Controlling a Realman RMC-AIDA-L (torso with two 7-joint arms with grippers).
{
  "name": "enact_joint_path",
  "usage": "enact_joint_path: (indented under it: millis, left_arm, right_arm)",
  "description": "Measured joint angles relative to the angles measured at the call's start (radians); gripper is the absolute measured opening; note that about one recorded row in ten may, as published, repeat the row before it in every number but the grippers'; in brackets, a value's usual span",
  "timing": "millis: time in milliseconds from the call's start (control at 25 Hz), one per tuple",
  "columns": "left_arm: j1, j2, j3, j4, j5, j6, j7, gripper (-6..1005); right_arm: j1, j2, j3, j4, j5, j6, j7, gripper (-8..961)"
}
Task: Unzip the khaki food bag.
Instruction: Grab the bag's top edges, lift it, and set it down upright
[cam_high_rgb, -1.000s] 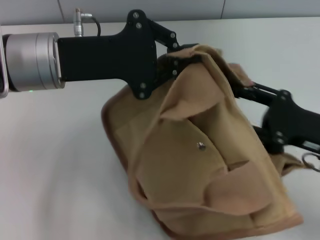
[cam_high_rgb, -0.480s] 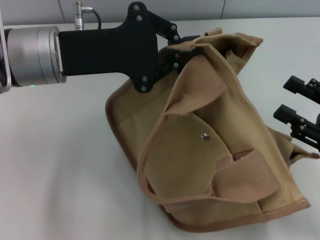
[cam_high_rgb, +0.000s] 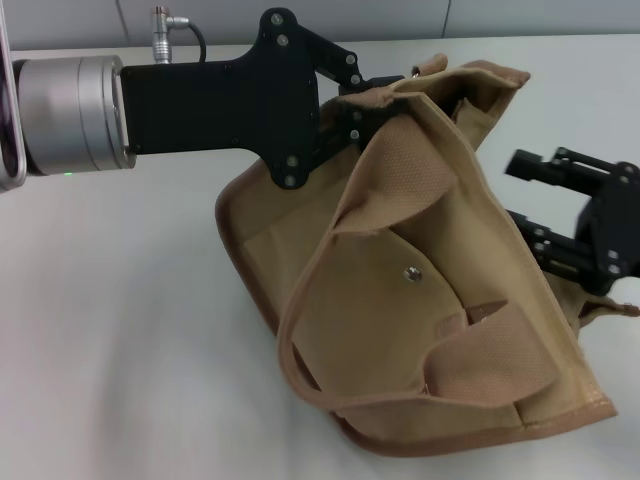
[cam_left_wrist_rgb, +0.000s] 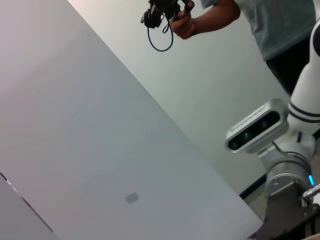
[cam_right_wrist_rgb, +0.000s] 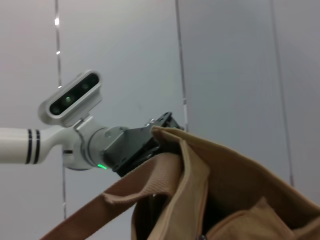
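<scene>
From above, the boxy tan canvas khaki food bag with brown-piped edges and a silver snap leans tipped on the white worktop. The left gripper has its black fingers pinched on the bag's upper rim, holding that edge up. The right gripper sits just beside the bag's right side, fingers spread apart and holding nothing. The right wrist view shows the bag's dark open mouth and a strap; the left wrist view shows a bystander's hand.
</scene>
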Motion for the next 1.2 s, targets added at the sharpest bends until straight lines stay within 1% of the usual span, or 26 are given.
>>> enact_joint_path:
  millis: [200,360,520,560,600,640,760,840,1000,1200]
  left_arm:
    - [-0.010,0.000,0.002,-0.008,0.001,0.001,0.000,29]
    - [-0.016,0.000,0.003,-0.013,0.001,0.001,0.000,29]
    - [-0.018,0.000,0.003,-0.015,0.002,0.002,0.000,29]
    - [-0.019,0.000,0.003,-0.016,0.002,0.001,0.000,29]
    - [-0.019,0.000,0.003,-0.016,0.002,0.001,0.000,29]
    - [-0.019,0.000,0.003,-0.016,0.002,0.001,-0.001,29]
    - [-0.019,-0.001,0.003,-0.016,0.002,0.002,-0.002,29]
    - [-0.021,-0.002,0.003,-0.016,0.002,0.003,-0.004,29]
    - [-0.022,-0.002,0.004,-0.016,0.002,0.005,-0.005,29]
    - [-0.023,-0.002,0.007,-0.016,0.002,0.006,-0.008,30]
  right_arm:
    - [0.050,0.002,0.000,-0.018,-0.077,0.003,0.003,596]
    - [0.059,0.004,-0.003,-0.031,-0.098,0.018,0.007,554]
    - [0.064,0.003,-0.017,-0.053,-0.111,0.022,0.027,547]
    - [0.066,0.005,-0.040,-0.073,-0.118,0.028,0.042,545]
    - [0.066,0.005,-0.040,-0.073,-0.118,0.028,0.042,543]
    - [0.069,0.005,-0.071,-0.087,-0.119,0.036,0.051,541]
    - [0.071,0.005,-0.098,-0.099,-0.120,0.046,0.059,534]
    - [0.073,0.006,-0.122,-0.106,-0.117,0.064,0.063,487]
    - [0.083,0.007,-0.124,-0.107,-0.116,0.072,0.065,393]
    - [0.101,0.008,-0.133,-0.100,-0.096,0.089,0.067,393]
